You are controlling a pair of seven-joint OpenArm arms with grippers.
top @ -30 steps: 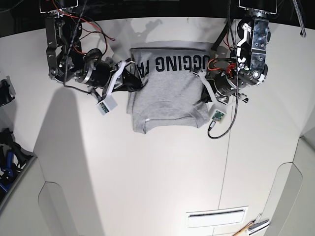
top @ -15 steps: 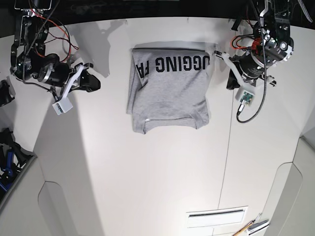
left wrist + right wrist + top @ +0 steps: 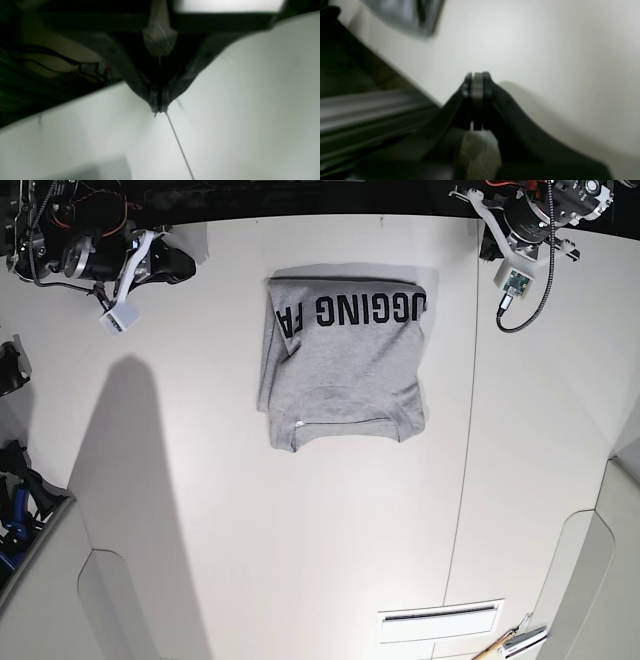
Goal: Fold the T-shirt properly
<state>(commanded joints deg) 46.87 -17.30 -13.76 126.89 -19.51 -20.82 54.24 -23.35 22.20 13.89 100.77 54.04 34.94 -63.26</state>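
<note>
So in the base view, going left to right: the right hand (image 3: 178,268) sits up in the far corner on that view's left, the T-shirt (image 3: 344,360) lies folded in the middle of the white surface (image 3: 300,530), and the left hand (image 3: 487,242) is tucked into the opposite far corner. The shirt is a compact, roughly square packet with its black lettering (image 3: 350,309) running sideways along the far edge and the neck band at the near edge. Both hands are well apart from it, about equally far, so neither arm looks favoured for another fold. The wrist views add what the overhead can't: each hand's jaws are pressed together on nothing, over bare surface. They're blurry, and the right one shows part of the shirt at its top left. Looks basically done to me.
</note>
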